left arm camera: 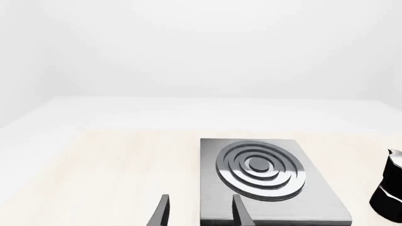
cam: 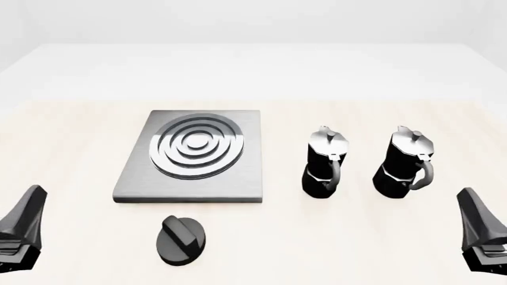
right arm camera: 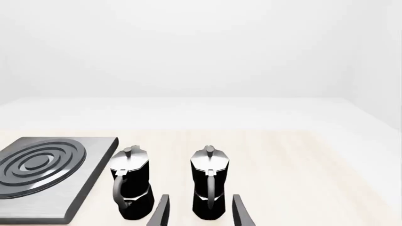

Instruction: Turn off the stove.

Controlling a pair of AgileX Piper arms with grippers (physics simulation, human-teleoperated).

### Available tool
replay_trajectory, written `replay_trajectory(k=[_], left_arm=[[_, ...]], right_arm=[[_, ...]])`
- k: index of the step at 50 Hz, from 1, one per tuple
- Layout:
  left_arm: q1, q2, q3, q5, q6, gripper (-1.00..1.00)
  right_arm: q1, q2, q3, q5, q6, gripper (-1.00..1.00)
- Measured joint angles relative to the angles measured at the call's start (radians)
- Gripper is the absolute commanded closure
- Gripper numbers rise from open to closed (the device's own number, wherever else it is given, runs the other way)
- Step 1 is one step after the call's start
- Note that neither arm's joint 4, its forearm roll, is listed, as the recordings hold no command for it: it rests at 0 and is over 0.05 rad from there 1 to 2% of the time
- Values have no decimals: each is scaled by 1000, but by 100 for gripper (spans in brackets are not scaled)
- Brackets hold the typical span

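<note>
The stove (cam: 198,159) lies flat on the pale surface (cam: 79,130), left of centre, its silver rings facing up. Its black knob (cam: 181,238) sits apart, just in front of the slab's near edge. To the right stand two moka pots (cam: 325,162) side by side, upright. The left gripper (left arm camera: 199,212) and right gripper (right arm camera: 199,212) hover near the front corners, jaws parted and holding nothing.

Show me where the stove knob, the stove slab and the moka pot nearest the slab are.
knob (cam: 182,238), front view, on its ridge.
stove slab (cam: 252,155), front view, bare metal beside the rings.
nearer moka pot (cam: 322,169), front view, black body.
</note>
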State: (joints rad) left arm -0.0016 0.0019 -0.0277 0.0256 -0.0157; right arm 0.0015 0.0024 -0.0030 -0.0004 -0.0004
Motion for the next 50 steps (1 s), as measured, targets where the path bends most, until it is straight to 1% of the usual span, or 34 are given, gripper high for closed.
replay_trajectory(k=[19, 26, 32, 38, 44, 50], left_arm=[[1, 4, 19, -21, 4, -100], [-4, 44, 8, -36, 0, -100], [-20, 113, -23, -49, -6, -100], [-45, 187, -70, -40, -8, -100], [-79, 268, -126, -13, -6, -100], [-113, 348, -182, 38, 4, -100]], right_arm=[[-1, 2, 0, -2, -2, -100], [-1, 2, 0, -3, -3, -100], [-1, 2, 0, -3, -3, -100], [-1, 2, 0, -3, -3, -100], [-2, 2, 0, -4, -2, -100], [-2, 3, -1, -5, -2, -100]])
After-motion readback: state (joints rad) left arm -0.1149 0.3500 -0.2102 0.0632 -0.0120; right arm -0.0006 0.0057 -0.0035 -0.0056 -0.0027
